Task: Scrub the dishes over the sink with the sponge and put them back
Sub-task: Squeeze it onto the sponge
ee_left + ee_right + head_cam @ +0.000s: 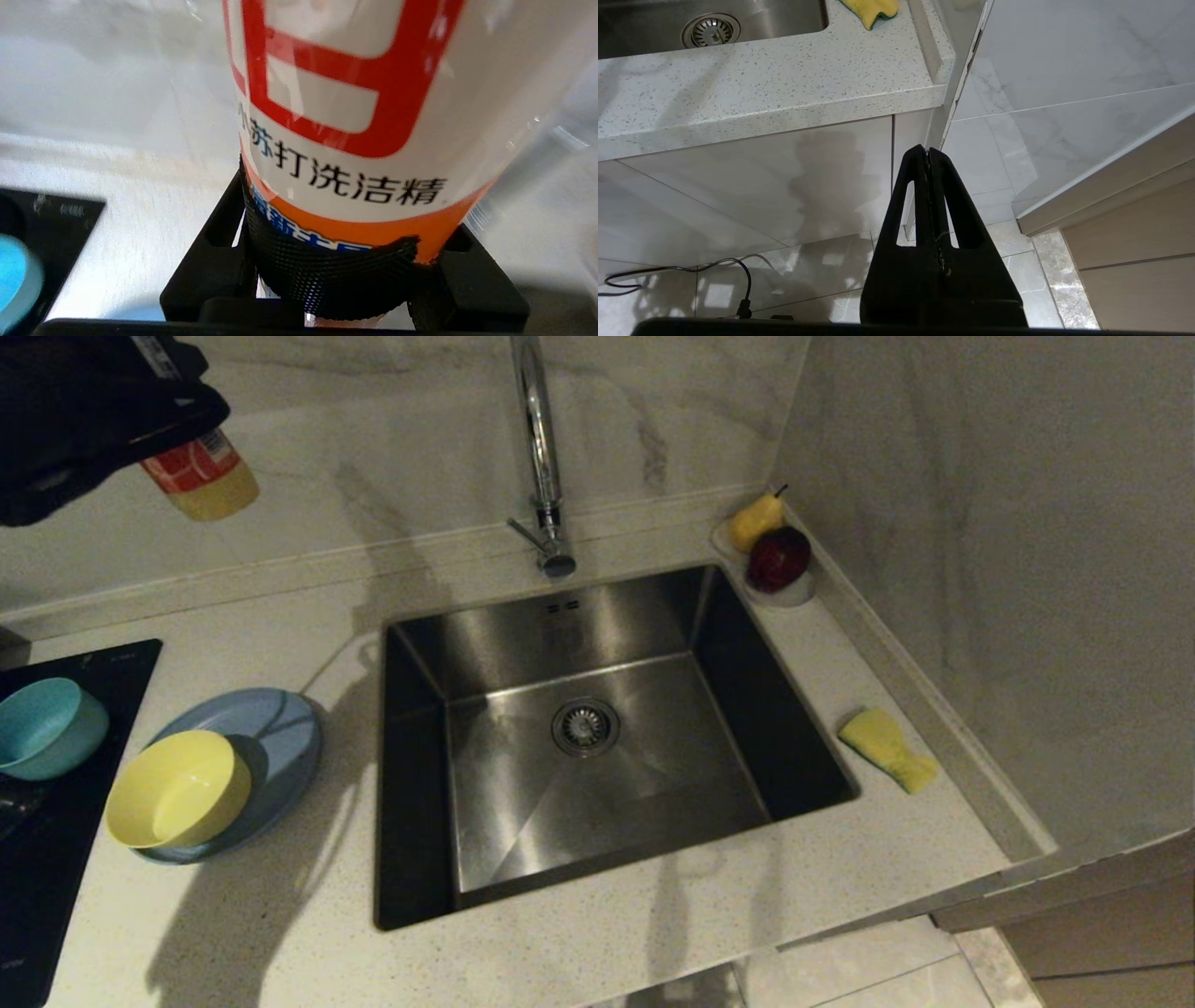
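Clamped between our left gripper's point(341, 280) black pads is a detergent bottle point(355, 116), white with red and orange label print, held up at the far left above the counter point(653, 915); in the head view its yellowish base point(201, 476) pokes out beneath our dark arm. Our right gripper point(928, 151) hangs parked below the counter edge by the cabinet front, fingers pressed together on nothing.

We count three dishes, all left of the sink point(597, 747): one yellow bowl point(177, 789) resting tilted on one light-blue plate point(271, 728), and one teal bowl point(42, 728) apart from them on the black hob point(56, 877). One sponge point(887, 749) lies on the counter right of the basin, near the wall. One chrome tap point(541, 448) rises behind the basin, over the single drain strainer point(585, 726). In the back right corner a small clear dish point(794, 593) carries two fruits, a yellow pear point(754, 521) and a dark red apple point(778, 558).
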Tool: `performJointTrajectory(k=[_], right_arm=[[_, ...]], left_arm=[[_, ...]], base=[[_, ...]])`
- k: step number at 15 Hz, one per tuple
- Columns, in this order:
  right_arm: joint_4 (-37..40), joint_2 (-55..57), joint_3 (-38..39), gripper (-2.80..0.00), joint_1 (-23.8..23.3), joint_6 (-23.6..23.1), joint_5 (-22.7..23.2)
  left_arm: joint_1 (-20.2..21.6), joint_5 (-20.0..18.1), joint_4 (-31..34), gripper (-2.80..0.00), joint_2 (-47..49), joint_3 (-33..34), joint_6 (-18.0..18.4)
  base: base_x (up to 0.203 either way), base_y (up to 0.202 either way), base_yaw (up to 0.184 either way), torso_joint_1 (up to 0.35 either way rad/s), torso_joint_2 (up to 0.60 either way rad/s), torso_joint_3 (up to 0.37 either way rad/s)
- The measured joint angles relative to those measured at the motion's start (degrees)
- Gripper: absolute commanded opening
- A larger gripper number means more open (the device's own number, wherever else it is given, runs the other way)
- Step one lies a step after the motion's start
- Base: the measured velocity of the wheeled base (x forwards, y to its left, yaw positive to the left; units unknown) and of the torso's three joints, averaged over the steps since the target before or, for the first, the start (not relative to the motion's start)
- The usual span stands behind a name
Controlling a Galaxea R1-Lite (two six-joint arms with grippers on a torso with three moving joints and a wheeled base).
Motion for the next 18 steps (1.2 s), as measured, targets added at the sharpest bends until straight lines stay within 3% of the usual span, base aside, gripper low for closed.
performJointTrajectory(k=[3,6,10,18], right_arm=[[0.0,0.0,0.0,-2.8,0.0,0.0,0.0],[0.0,0.0,0.0,-2.8,0.0,0.0,0.0],[0.0,0.0,0.0,-2.8,0.0,0.0,0.0],[0.0,0.0,0.0,-2.8,0.0,0.0,0.0]], left_arm=[[-6.8,-1.6,10.8,-2.8,-8.8,1.6,0.6],[-11.5,-5.8,17.8,-2.8,-15.1,1.7,4.1],[-17.2,-6.6,18.8,-2.8,-17.4,-0.3,12.0],[-22.4,-5.9,18.1,-2.8,-5.9,-13.2,14.4]], base=[[0.0,0.0,0.0,0.0,0.0,0.0],[0.0,0.0,0.0,0.0,0.0,0.0],[0.0,0.0,0.0,0.0,0.0,0.0],[0.0,0.0,0.0,0.0,0.0,0.0]])
